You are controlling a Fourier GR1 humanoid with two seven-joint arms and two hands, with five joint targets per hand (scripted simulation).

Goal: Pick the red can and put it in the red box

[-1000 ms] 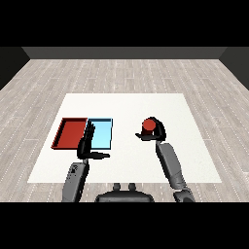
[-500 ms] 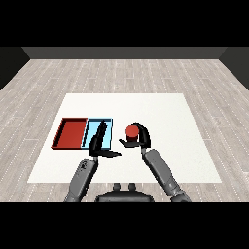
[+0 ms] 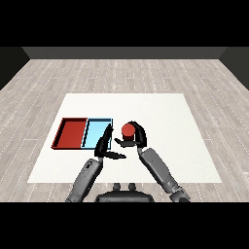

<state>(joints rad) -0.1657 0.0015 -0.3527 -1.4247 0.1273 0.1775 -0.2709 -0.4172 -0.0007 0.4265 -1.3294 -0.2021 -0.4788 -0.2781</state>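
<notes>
So the red can (image 3: 128,130) is upright, long axis vertical, with the right hand (image 3: 136,137) curled round it, held over the tabletop (image 3: 160,116) just right of the light blue tray (image 3: 97,133). The red tray (image 3: 73,133) lies further left, toward the tabletop's left edge. The left hand (image 3: 104,146) is spread, fingers straight, over the blue tray's near edge.

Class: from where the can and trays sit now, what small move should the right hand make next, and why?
Probably carry on leftward: the right hand curls round the red can just right of the light blue tray, and the red tray lies beyond it.
</notes>
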